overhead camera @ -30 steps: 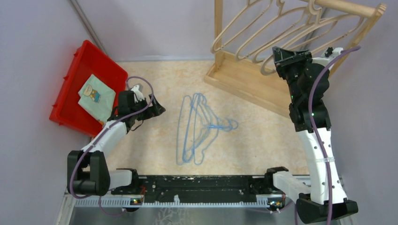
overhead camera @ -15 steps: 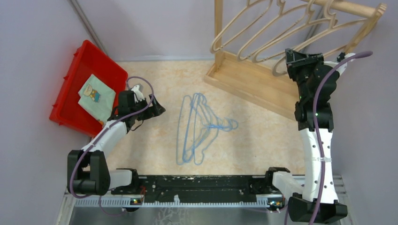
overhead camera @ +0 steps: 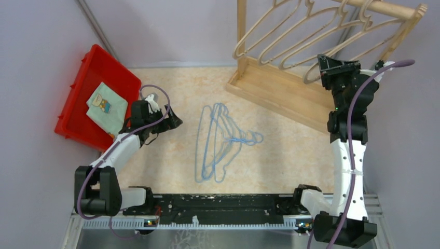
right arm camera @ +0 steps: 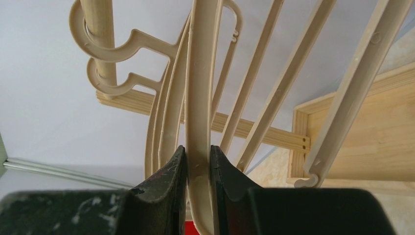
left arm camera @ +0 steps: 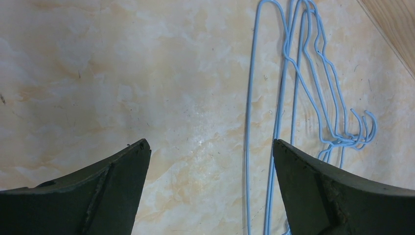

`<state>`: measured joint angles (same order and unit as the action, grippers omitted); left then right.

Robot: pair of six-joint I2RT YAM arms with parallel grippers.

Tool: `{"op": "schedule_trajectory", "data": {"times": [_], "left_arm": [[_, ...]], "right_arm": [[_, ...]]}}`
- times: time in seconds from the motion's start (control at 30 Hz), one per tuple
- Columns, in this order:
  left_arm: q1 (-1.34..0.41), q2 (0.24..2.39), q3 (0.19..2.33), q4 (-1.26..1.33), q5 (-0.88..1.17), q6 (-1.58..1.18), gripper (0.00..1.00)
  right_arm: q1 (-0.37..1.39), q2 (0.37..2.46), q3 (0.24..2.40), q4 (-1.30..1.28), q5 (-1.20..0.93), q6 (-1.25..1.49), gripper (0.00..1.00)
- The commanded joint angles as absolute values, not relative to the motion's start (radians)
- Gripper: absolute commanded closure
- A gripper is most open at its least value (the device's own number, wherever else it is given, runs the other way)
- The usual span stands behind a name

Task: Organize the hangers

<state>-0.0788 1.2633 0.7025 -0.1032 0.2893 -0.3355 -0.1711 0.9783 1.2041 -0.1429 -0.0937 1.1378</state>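
Note:
Several thin light-blue wire hangers (overhead camera: 220, 140) lie stacked on the table's middle; they also show in the left wrist view (left arm camera: 293, 98). My left gripper (overhead camera: 174, 120) is open and empty low over the table, left of them (left arm camera: 210, 147). Several beige hangers (overhead camera: 280, 44) hang on the wooden rack's rod (overhead camera: 386, 8). My right gripper (overhead camera: 332, 67) is raised at the rack and shut on the arm of one beige hanger (right arm camera: 200, 73), with the jaws (right arm camera: 198, 149) pressed on both sides. Two other hangers' hooks wrap the rod (right arm camera: 100, 44).
The rack's wooden base (overhead camera: 270, 88) stands at the back right. A red bin (overhead camera: 96, 67) holding a folded cloth (overhead camera: 106, 106) sits at the back left, just behind my left gripper. Purple walls close in both sides.
My right arm has shifted a little to the right, carrying the gripped beige hanger along the rack. The left arm and the blue hangers have not moved.

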Motion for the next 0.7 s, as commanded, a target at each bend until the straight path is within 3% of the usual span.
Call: {"op": "schedule_trajectory", "data": {"times": [0.0, 0.3, 0.53, 0.67], "left_arm": [[-0.083, 1.274, 0.714, -0.097, 0.283, -0.321, 0.00], [-0.083, 1.288, 0.718, -0.092, 0.282, -0.321, 0.00], [-0.083, 1.297, 0.723, -0.089, 0.282, -0.323, 0.00], [-0.083, 1.296, 0.724, -0.088, 0.283, -0.323, 0.00]], "right_arm": [[-0.201, 1.006, 1.212, -0.134, -0.134, 1.211, 1.00], [-0.210, 1.047, 1.251, -0.104, -0.180, 1.280, 1.00], [-0.211, 1.004, 1.248, -0.164, -0.160, 1.276, 0.63], [-0.210, 0.979, 1.299, -0.227, -0.160, 1.229, 0.50]]}}
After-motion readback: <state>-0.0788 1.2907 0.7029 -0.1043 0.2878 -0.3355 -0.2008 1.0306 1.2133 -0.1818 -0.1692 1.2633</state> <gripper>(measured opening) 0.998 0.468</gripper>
